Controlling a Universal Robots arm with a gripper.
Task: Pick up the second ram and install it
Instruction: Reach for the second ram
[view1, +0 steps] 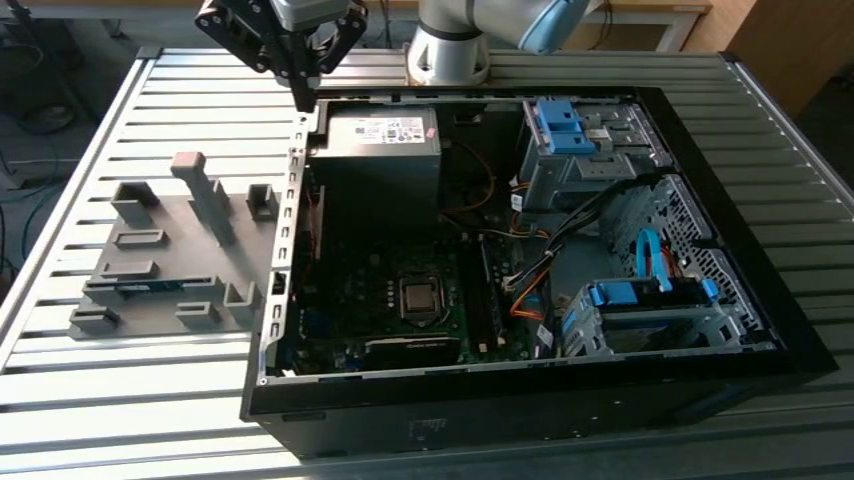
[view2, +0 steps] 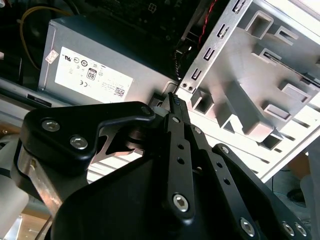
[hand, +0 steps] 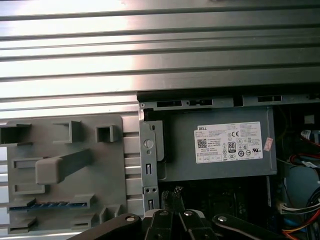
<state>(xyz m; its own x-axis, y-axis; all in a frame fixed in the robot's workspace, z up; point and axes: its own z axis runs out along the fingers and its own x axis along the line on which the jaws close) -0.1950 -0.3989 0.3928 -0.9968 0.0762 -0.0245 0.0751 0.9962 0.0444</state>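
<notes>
The second ram (view1: 142, 287) is a thin blue-green stick lying in a slot of the grey holder block (view1: 160, 250) on the exterior view's left, beside the open computer case (view1: 534, 390). In the first wrist view the ram (hand: 50, 205) shows as a blue strip in the holder (hand: 60, 165). My gripper (view1: 304, 98) hangs above the case's far corner, over the rear wall by the power supply (view1: 384, 140), well away from the ram. Its fingers (view2: 175, 125) are pressed together with nothing between them. Their tips (hand: 165, 197) point down near the power supply (hand: 220, 145).
The case holds a motherboard (view1: 414, 300), blue drive cages (view1: 574, 130) and loose cables (view1: 534, 260). The holder has a tall upright post (view1: 203, 195). Everything rests on a ribbed metal table (view1: 134, 420). The arm's base (view1: 447, 50) stands behind the case.
</notes>
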